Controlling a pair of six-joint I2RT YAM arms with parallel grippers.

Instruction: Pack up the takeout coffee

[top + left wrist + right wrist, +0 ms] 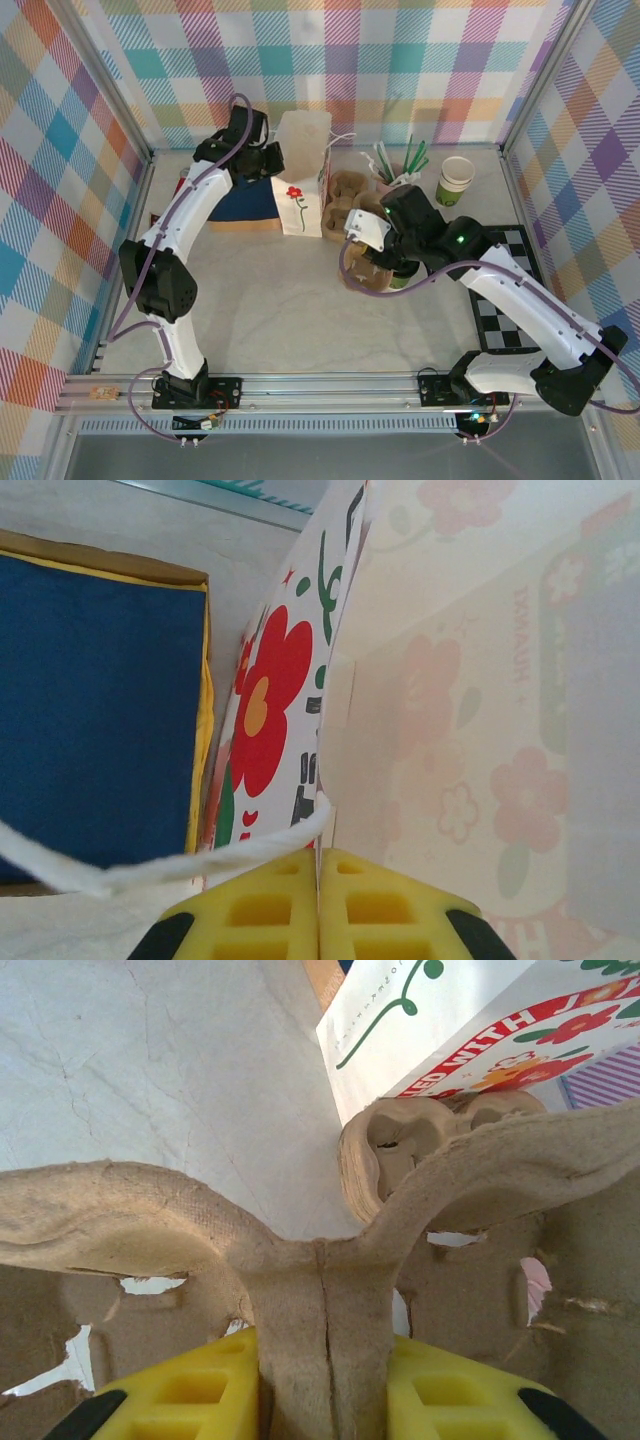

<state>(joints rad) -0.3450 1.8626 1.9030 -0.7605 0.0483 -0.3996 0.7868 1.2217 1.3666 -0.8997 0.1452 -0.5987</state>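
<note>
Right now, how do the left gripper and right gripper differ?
The left gripper pinches the flowered paper bag by its thin wall, jaws nearly meeting; the right gripper clamps the brown pulp cup carrier by its thick centre ridge, jaws apart. The left gripper sits at the table's far side, the right gripper mid-table. Both are yellow-tipped and shut on something.

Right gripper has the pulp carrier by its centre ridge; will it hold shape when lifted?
The pulp carrier is likely fairly stiff: its moulded ridge looks thick where the right gripper pinches it. Ragged tears at the openings suggest it may rip if jerked.
</note>
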